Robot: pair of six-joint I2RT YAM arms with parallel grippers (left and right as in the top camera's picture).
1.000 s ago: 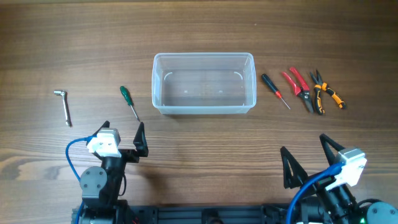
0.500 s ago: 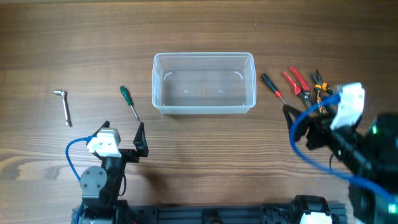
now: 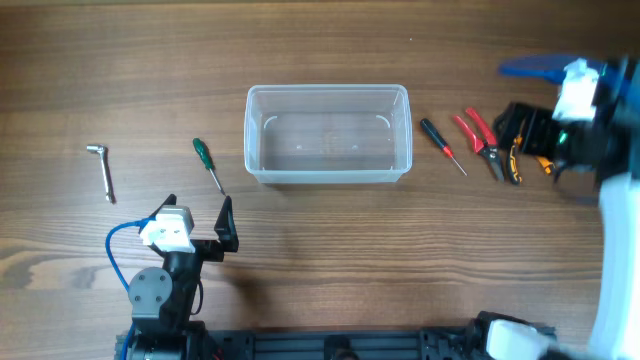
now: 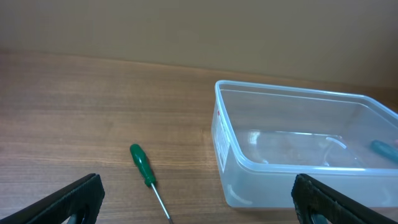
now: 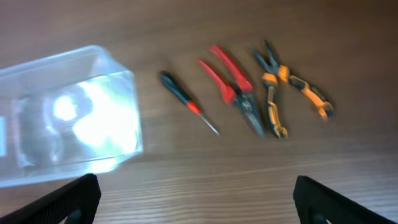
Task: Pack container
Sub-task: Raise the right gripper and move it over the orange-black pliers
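Note:
The clear plastic container stands empty at the table's middle. It also shows in the left wrist view and the right wrist view. A green-handled screwdriver lies left of it, seen in the left wrist view too. To its right lie a black-and-red screwdriver, red cutters and orange-black pliers. My left gripper is open and empty, near the green screwdriver. My right gripper, blurred, is open and empty above the pliers.
A silver L-shaped key lies at the far left. In the right wrist view the small screwdriver, cutters and pliers lie side by side ahead of the open jaws.
My right arm has swung from the front right corner down and away to the far right, now over the pliers. The left arm and all the tools have stayed put.

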